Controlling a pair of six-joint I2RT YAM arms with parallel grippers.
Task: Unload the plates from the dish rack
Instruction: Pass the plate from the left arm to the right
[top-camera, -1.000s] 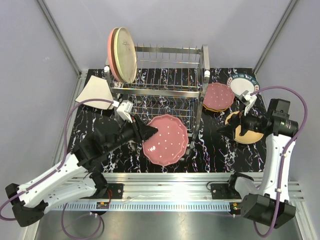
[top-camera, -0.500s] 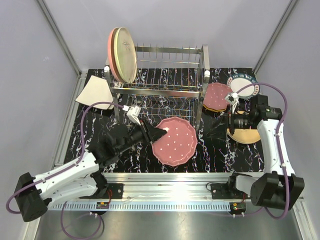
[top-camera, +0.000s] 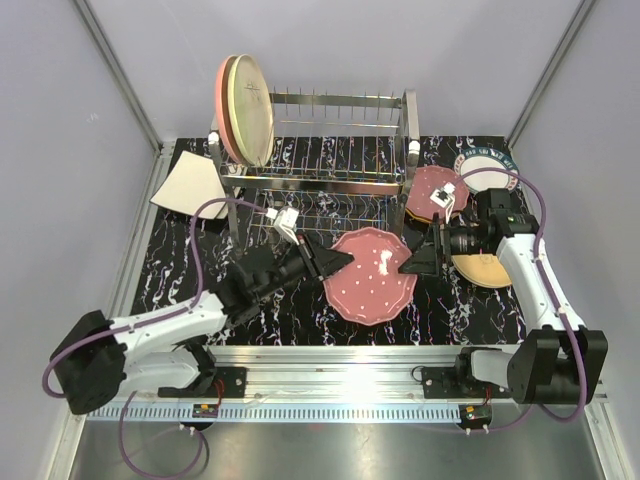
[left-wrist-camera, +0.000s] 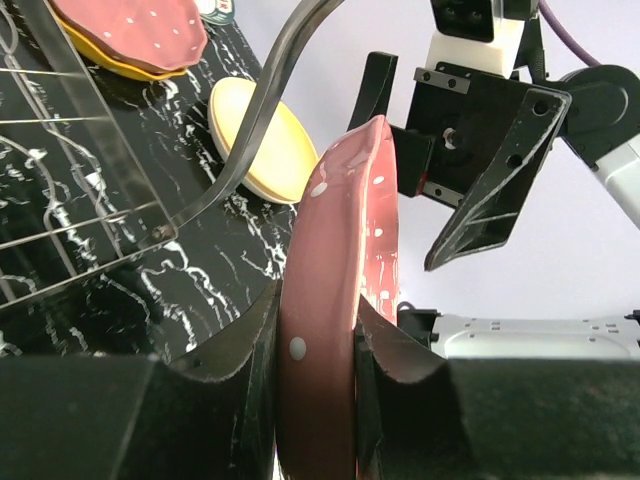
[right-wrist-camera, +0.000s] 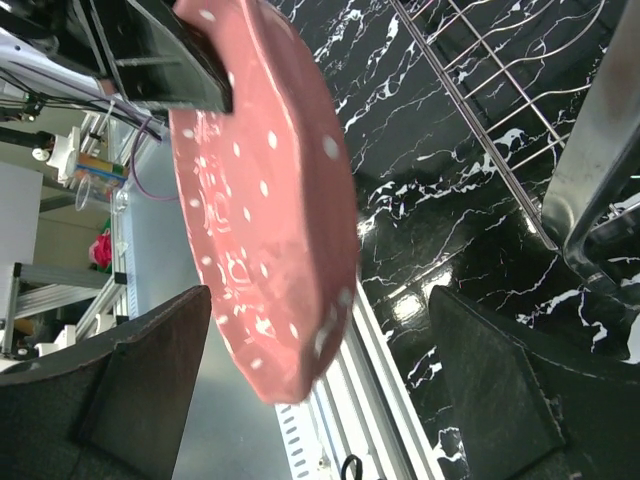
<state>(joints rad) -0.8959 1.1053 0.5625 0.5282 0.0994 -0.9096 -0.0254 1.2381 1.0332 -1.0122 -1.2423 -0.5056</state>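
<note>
Nearest you, your left gripper (top-camera: 338, 258) is clamped on the left rim of the dotted plate (top-camera: 372, 288), holding it clear of the desk (top-camera: 165, 270) in front of the rack (top-camera: 330, 180). The plate is tilted, its face partly up. Your right gripper (top-camera: 408, 265) faces the plate's opposite rim with its jaws spread wide and nothing in them. From the right wrist view the rim sits in the gap between the two fingers, but you cannot tell how deep it reaches.

This looks like a hand-over: the plate is out of the rack and on its way to the right arm. The next move seems to call for easing the right gripper on until the rim is well between its jaws. Then close firmly, and only after that let go with the left.

Further right on the desk lie the unloaded plates: a tan plate (top-camera: 485, 270), a second dotted plate (top-camera: 430, 190) stacked on an orange one, and a teal-rimmed plate (top-camera: 490, 165) behind. A white plate (top-camera: 190, 185) lies left of the rack.

At the back, a pink plate (top-camera: 222, 100) and a cream plate (top-camera: 252, 108) stand upright at the rack's left end, not yet unloaded.
</note>
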